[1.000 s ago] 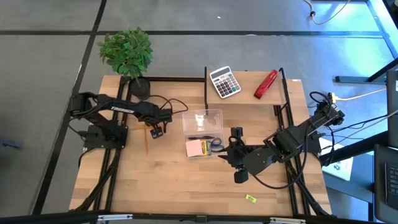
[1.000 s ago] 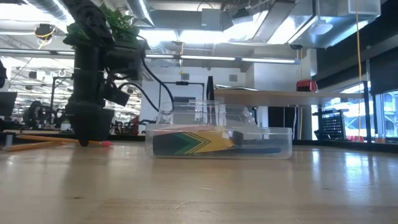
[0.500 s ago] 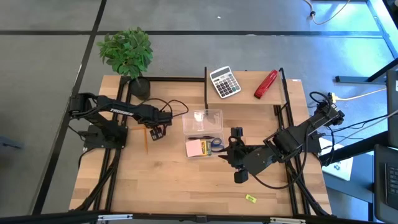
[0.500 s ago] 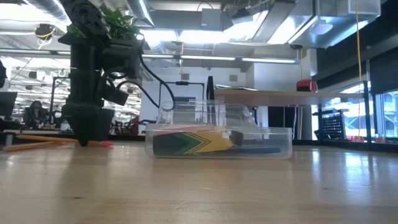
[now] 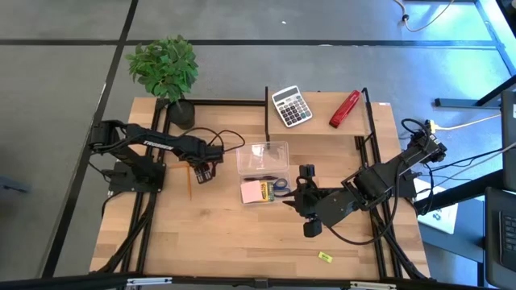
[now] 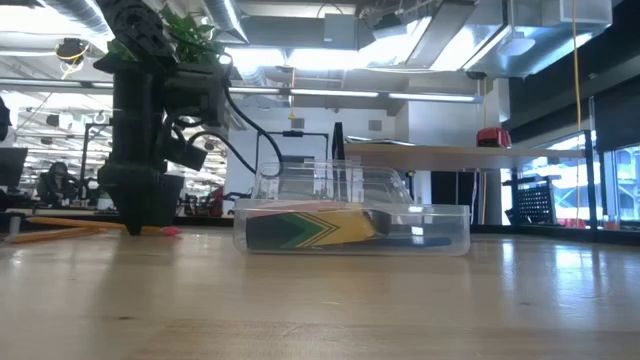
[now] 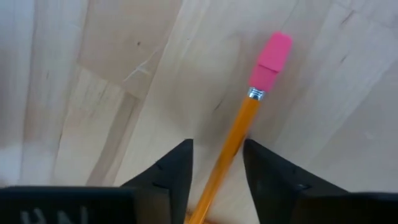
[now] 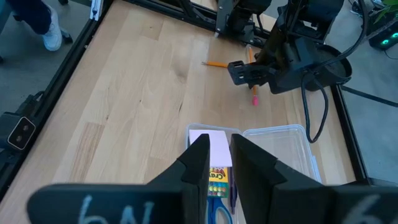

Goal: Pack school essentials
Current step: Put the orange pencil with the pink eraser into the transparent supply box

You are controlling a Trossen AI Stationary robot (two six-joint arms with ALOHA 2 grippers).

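An orange pencil (image 7: 239,127) with a pink eraser (image 7: 270,59) lies flat on the table at the left. My left gripper (image 5: 204,171) points down over it, open. One finger stands on each side of the shaft, just behind the eraser, and bare wood shows only between the left fingertip and the pencil. More pencils (image 6: 60,230) lie beside it. A clear box (image 5: 263,187) holds the pink note pad (image 5: 255,192), the blue scissors (image 5: 279,187) and the crayon box (image 6: 305,228). My right gripper (image 8: 221,158) hovers high, right of the box, slightly open and empty.
The box's clear lid (image 5: 263,155) lies open on its far side. A grey calculator (image 5: 291,105) and a red stapler (image 5: 344,109) sit on a raised shelf at the back. A potted plant (image 5: 165,72) stands at the back left. A small yellow piece (image 5: 325,257) lies near the front right.
My left gripper's fingers have drawn closer together on either side of the pencil, and the hand has stayed where it was. The pencil has not moved.
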